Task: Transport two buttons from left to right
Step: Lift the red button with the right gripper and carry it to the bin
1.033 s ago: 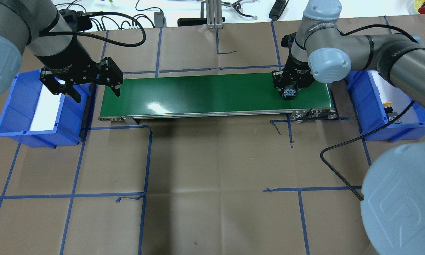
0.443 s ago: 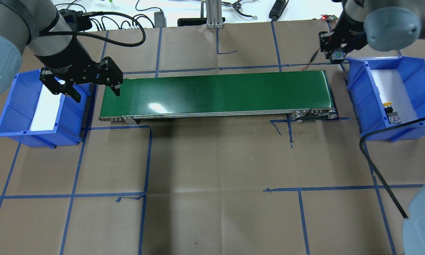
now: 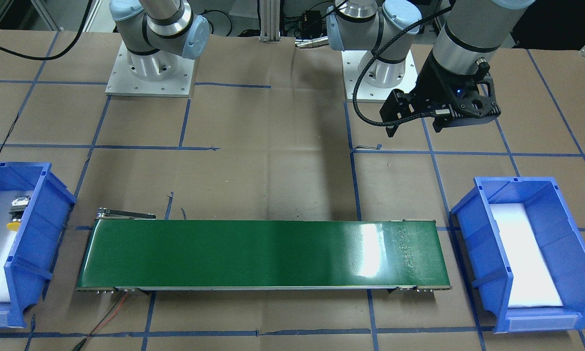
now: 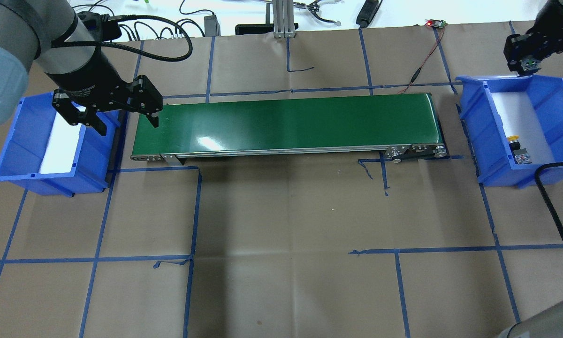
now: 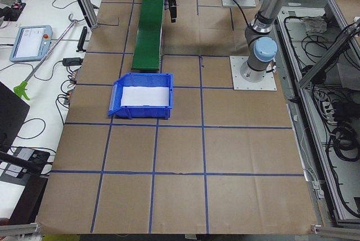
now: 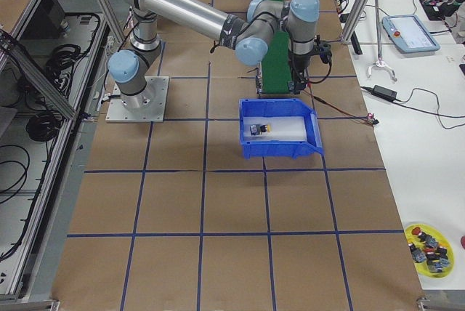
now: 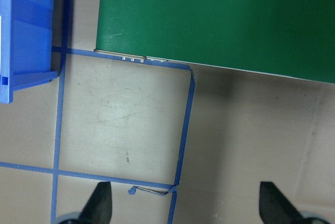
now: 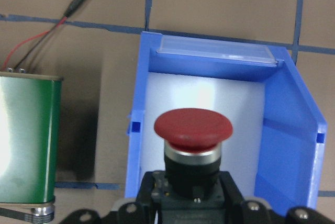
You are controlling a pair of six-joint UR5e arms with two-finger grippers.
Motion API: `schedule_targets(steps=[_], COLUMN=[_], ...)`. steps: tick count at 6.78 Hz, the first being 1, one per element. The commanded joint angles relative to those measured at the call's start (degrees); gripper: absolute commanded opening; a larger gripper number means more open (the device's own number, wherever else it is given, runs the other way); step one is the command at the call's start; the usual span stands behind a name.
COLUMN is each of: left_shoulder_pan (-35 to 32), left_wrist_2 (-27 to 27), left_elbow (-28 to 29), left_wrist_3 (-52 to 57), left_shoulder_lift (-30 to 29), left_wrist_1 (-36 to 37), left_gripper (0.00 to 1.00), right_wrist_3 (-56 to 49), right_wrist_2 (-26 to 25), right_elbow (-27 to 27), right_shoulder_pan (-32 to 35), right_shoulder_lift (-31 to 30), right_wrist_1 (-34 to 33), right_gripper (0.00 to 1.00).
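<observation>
Where the brown paper covers the table (image 4: 281, 225), blue tape lines (image 4: 98, 259) cut it into large squares. A green conveyor belt (image 4: 286, 122) lies across the upper middle of the overhead view. At the left edge stands the left bin (image 4: 91, 159), at the right edge the right bin (image 4: 478, 136), both blue and lined in white. A thin red-and-black wire (image 4: 420, 70) runs from the belt's right end toward the white bench (image 4: 169, 14) along the top, which is strewn with cables.

At the upper right of the overhead view, the right gripper (image 4: 527, 68) hangs over the top rim of the right bin. It is clamped on the dark body of the red button (image 8: 192, 145). In the right wrist view the red cap sits at lower centre, ahead of the fingers, with the bin's white floor behind it.

The yellow button (image 4: 517, 148) lies on its side on that liner near the bin's lower end, well apart from the right gripper.

The left gripper (image 4: 128, 126) hovers with its jaws spread wide and nothing between them, above the paper beside the belt's long lower edge, near its left end.
</observation>
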Motion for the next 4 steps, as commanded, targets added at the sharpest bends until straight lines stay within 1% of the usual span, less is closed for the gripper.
schedule_targets(steps=[1,2,3,4], left_shoulder_pan=[0.0,0.0,0.0,0.0], left_wrist_2=[0.0,0.0,0.0,0.0], left_elbow=[0.0,0.0,0.0,0.0], left_wrist_3=[0.0,0.0,0.0,0.0], left_shoulder_lift=[0.0,0.0,0.0,0.0], left_wrist_1=[0.0,0.0,0.0,0.0], left_gripper=[1.00,1.00,1.00,1.00], right_wrist_3=[-5.1,-5.2,-5.1,-5.3], right_wrist_2=[0.0,0.2,0.8,0.9], right_elbow=[0.5,1.9,3.5,5.6], right_shoulder_pan=[-3.5,-4.3,-5.8,-5.7], right_shoulder_lift=[4.5,6.3,8.7,10.2], right_wrist_1=[-0.7,-0.9,-6.9,-10.6], right_gripper=[0.04,0.04,0.04,0.04])
